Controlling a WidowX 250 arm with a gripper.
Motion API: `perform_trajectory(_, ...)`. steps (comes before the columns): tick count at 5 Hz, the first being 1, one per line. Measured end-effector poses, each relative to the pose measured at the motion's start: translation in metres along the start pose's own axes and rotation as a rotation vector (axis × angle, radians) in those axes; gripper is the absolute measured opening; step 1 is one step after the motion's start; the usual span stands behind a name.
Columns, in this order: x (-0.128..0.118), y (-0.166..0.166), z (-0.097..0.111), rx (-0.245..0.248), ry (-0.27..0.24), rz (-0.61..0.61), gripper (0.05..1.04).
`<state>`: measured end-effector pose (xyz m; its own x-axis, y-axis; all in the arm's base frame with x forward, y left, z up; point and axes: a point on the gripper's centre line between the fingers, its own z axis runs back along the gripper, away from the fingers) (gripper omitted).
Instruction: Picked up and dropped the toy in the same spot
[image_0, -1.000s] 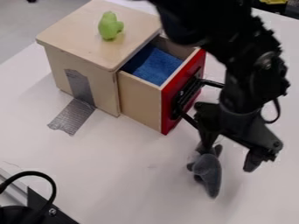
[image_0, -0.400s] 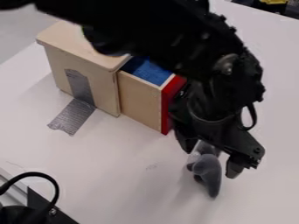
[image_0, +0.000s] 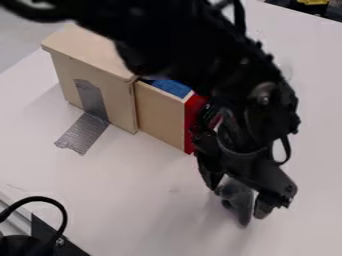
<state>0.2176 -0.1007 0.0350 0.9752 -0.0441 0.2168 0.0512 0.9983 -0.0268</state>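
My gripper (image_0: 237, 201) is low over the table, right of centre, with its fingers open and apart on either side of the grey toy (image_0: 238, 209). The toy is a small soft figure lying on the white table (image_0: 133, 200), its narrow end towards the lower edge of the view. The gripper covers its upper part. I cannot tell whether either finger touches it.
A wooden box (image_0: 97, 55) with an open drawer (image_0: 159, 115) stands upper left, the drawer's red front close beside my gripper. Blue cloth (image_0: 172, 88) lies inside. Silver tape (image_0: 83, 134) runs from box to table. A black cable (image_0: 59, 210) loops at lower left.
My gripper has come down and leftward over the grey toy, which has stayed in place. The arm has swung across the box and now covers the green figure on its top.
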Motion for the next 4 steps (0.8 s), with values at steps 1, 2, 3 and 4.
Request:
perform_trajectory(1, -0.004, 0.004, -0.031, -0.006, 0.085, 0.026, 1.0)
perform_trajectory(2, 0.007, -0.002, -0.044, -0.029, 0.087, 0.048, 0.963)
perform_trajectory(3, 0.016, -0.005, -0.048, -0.058, 0.066, 0.076, 0.753)
perform_trajectory(4, 0.019, -0.009, -0.046, -0.05, 0.075, 0.045, 0.553)
